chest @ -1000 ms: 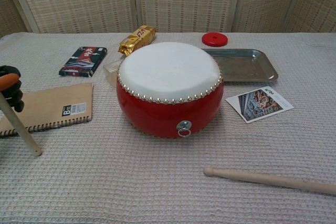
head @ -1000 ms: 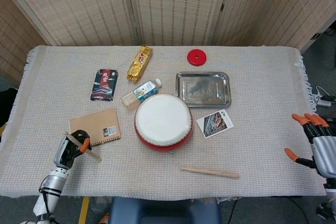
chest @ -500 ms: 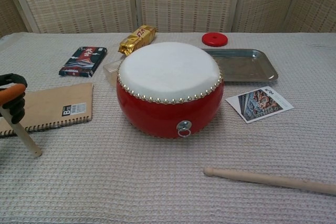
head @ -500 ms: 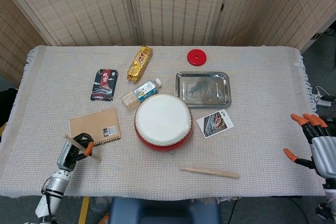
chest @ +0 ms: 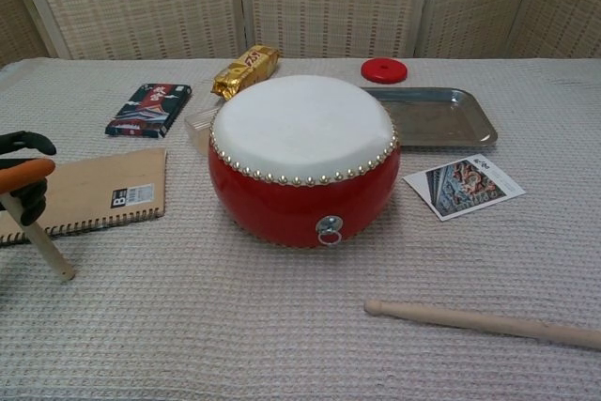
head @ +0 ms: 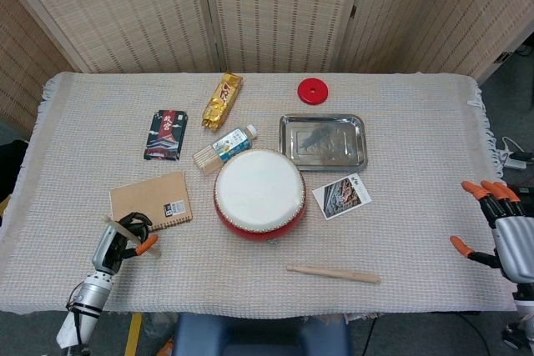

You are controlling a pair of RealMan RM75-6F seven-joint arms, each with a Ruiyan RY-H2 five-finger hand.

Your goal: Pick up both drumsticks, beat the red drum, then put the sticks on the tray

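Note:
The red drum [head: 259, 193] [chest: 300, 161] with a white skin stands mid-table. Behind it to the right lies the empty metal tray [head: 322, 142] [chest: 432, 115]. At the near left, my left hand [head: 119, 242] [chest: 23, 180] grips one drumstick [chest: 45, 246], which slants down with its tip touching the cloth. One finger of that hand is lifted off above the others. The second drumstick [head: 334, 273] [chest: 488, 323] lies flat in front of the drum. My right hand [head: 503, 227] hangs open beyond the table's right edge, well away from that stick.
A brown notebook [head: 150, 200] [chest: 94, 190] lies just beyond my left hand. A photo card [head: 342, 195] [chest: 463, 185] sits right of the drum. Behind the drum are a small bottle [head: 229, 146], a gold packet [head: 222, 100], a dark packet [head: 165, 134] and a red disc [head: 313, 90].
My left hand has slid slightly toward the drum with its drumstick nearly still, and one finger has lifted. The right hand and the loose drumstick have stayed put.

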